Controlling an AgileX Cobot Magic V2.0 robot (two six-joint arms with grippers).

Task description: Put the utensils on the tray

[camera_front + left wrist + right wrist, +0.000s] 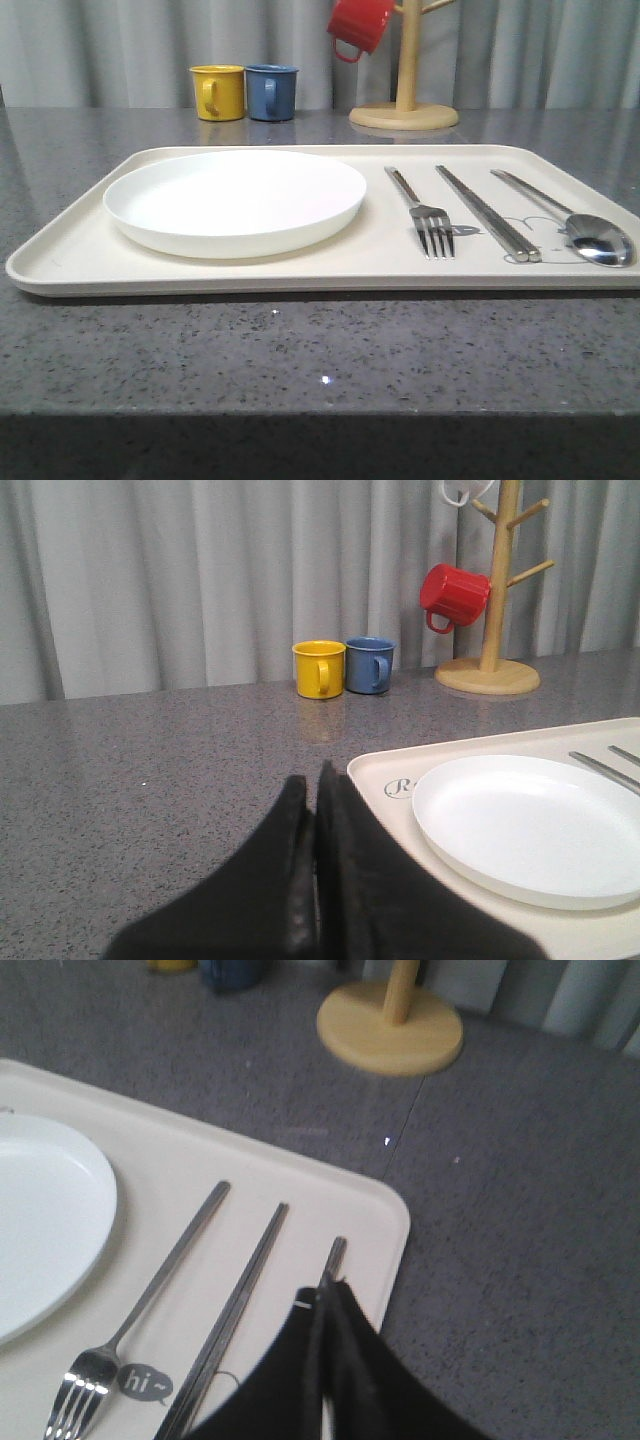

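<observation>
While fork [430, 215], chopsticks [488, 213], spoon [580, 228] lie on tray [60, 262] beside plate [235, 200], both jaws closed, empty.

Bare counter [300, 350] fronts the tray [60, 265]; mugs [245, 92] stand behind.

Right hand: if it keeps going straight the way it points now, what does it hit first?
Most likely the spoon handle: the shut right hand sits just over its end on the tray. Beyond that lies bare table. Height above the handle is unclear.
</observation>
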